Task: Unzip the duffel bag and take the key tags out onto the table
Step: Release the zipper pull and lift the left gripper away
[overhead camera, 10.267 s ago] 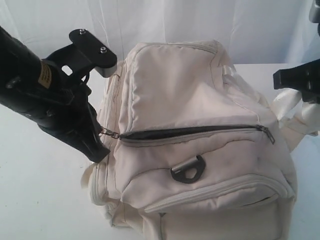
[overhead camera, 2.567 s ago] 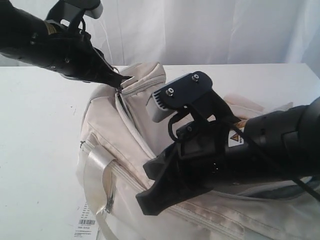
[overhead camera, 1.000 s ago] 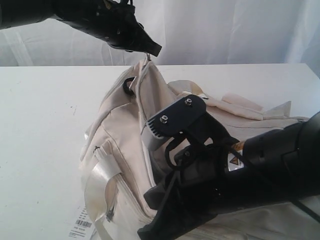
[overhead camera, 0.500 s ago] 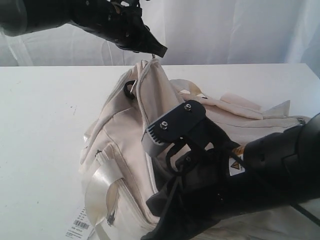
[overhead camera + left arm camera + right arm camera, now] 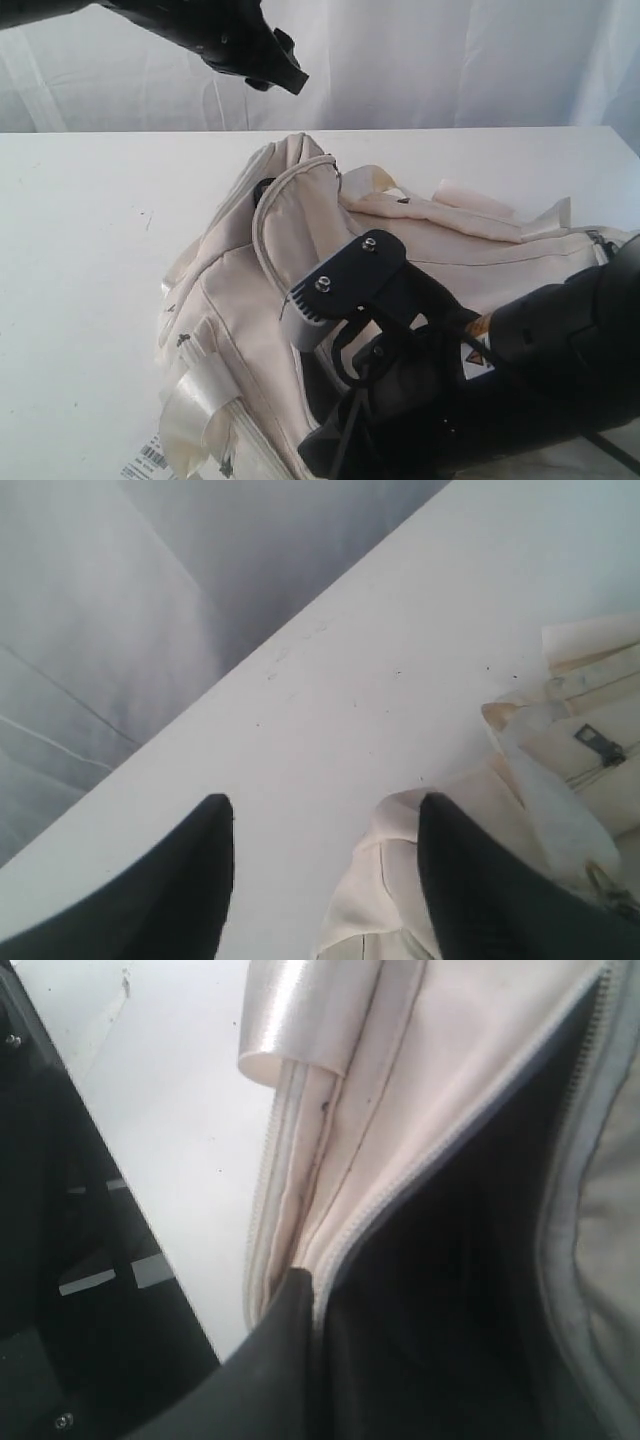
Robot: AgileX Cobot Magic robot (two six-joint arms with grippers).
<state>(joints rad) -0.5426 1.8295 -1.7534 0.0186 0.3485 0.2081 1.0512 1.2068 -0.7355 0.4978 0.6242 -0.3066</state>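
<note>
The cream duffel bag [image 5: 420, 250] lies slumped on the white table [image 5: 80, 230]. My left gripper [image 5: 288, 78] hangs open in the air above the bag's raised end and holds nothing; its wrist view shows its gripper [image 5: 325, 818] over the table [image 5: 350, 680] and a fold of the bag [image 5: 400, 880]. My right gripper [image 5: 322, 458] is shut on the bag's zipper edge [image 5: 330, 1230], one finger outside the fabric, the other hidden in the dark lining [image 5: 450, 1290]. The pocket gapes open. The key tags are hidden.
A shiny satin strap [image 5: 195, 410] and a white barcode paper tag [image 5: 148, 462] lie at the bag's near left corner. A black D-ring [image 5: 262, 188] sits near the bag's top. A white curtain [image 5: 450, 60] hangs behind the table.
My left gripper has opened and let go of the zipper pull, then risen slightly. The bag's lifted end has dropped and sagged. My right arm has sunk a little lower.
</note>
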